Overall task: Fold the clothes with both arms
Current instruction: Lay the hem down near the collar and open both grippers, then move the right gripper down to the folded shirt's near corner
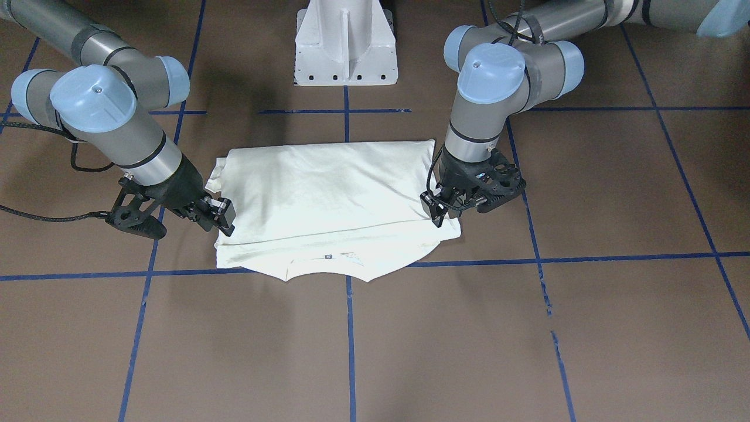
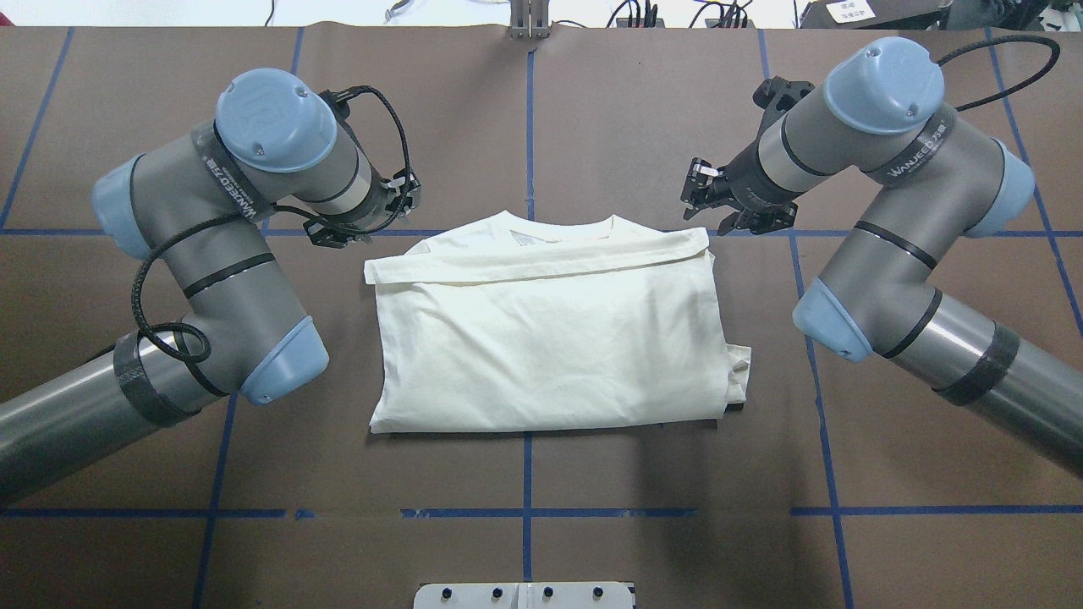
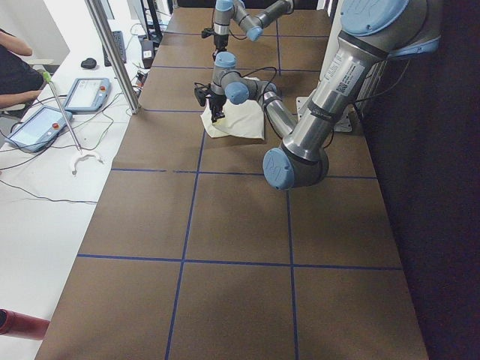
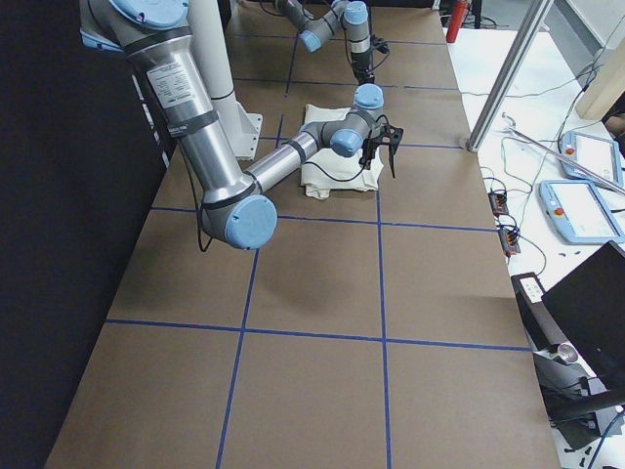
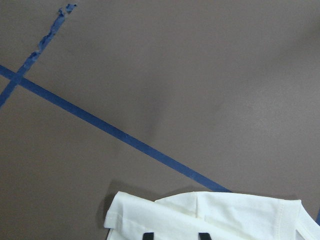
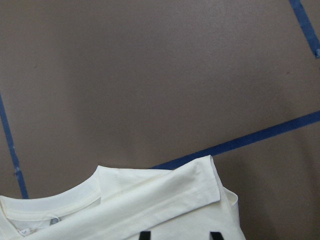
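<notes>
Two black grippers are hovering at the neck-side corners of the folded cream T-shirt (image 1: 328,187) in the front-facing view: the left gripper (image 1: 440,212) and the right gripper (image 1: 221,215). Contact with the cloth is hard to judge there. Overhead, the left arm (image 2: 228,279) is leaving its gripper in view. The soft, creased shirt is lying plain side up in the middle of the brown table (image 2: 592,101). Each wrist view is cutting off the fingertips (image 5: 148,236) (image 6: 215,235) at its bottom edge. They are standing apart, gripping nothing.

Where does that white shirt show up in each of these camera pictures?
Front-facing: shirt centre.
Overhead: centre.
Exterior left: far, top middle.
Exterior right: far, top middle.
Left wrist: bottom edge.
Right wrist: bottom edge.
Shared landmark: blue tape line by the collar.
</notes>
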Controlling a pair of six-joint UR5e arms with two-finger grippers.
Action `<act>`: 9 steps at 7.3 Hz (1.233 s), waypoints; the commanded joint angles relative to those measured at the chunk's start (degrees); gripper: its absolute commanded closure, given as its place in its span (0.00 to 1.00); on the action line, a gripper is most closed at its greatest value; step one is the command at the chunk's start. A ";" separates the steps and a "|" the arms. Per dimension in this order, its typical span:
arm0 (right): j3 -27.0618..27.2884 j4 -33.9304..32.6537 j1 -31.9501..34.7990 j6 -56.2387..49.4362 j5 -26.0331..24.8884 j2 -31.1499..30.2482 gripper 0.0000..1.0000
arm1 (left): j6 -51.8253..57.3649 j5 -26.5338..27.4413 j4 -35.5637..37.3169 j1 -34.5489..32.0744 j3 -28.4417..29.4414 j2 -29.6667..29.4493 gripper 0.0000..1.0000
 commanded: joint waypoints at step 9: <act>14.41 0.03 -24.42 4.88 -17.52 -16.61 0.13 | 0.20 1.45 -0.08 -0.55 -2.94 1.73 0.00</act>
